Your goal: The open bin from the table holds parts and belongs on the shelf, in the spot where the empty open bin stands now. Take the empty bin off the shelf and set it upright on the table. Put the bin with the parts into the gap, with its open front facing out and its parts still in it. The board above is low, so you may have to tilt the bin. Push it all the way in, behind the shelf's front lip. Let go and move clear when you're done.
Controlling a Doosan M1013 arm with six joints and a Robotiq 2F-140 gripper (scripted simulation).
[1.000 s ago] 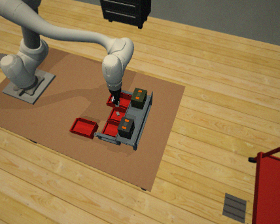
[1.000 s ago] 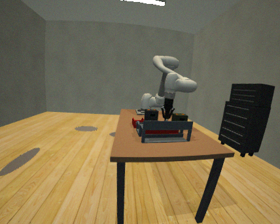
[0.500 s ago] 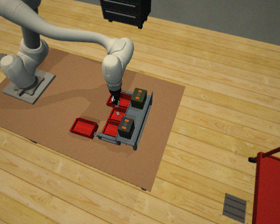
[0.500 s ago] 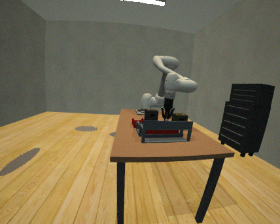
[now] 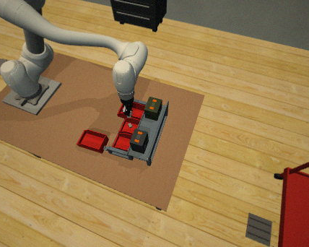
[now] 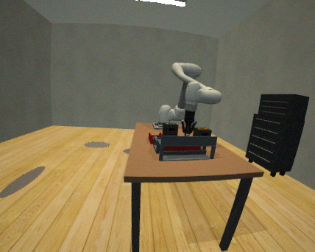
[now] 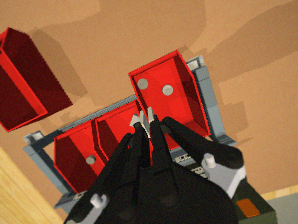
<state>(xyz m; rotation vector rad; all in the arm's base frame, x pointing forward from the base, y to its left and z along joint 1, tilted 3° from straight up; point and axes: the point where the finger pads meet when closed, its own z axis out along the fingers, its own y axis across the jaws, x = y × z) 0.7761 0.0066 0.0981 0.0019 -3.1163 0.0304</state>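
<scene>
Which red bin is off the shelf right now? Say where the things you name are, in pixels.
The upright red bin (image 5: pixel 93 141) (image 6: pixel 155 138) (image 7: pixel 22 82) standing alone on the table (image 5: pixel 66 123) (image 6: pixel 196 171) (image 7: pixel 165 22); the other three (image 5: pixel 123 141) (image 6: pixel 182 148) (image 7: pixel 177 107) sit in the grey shelf (image 5: pixel 154 127) (image 6: pixel 188 141) (image 7: pixel 208 100).

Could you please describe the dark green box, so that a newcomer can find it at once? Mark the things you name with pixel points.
On the brown table stands a low grey shelf (image 5: pixel 154 135) (image 6: pixel 188 140). Of the two boxes on its top board, it is the dark green one (image 5: pixel 153 109) (image 6: pixel 203 132), nearer the claw (image 5: pixel 127 113) (image 7: pixel 148 114); its neighbour (image 5: pixel 138 141) (image 6: pixel 170 129) looks dark grey.
</scene>
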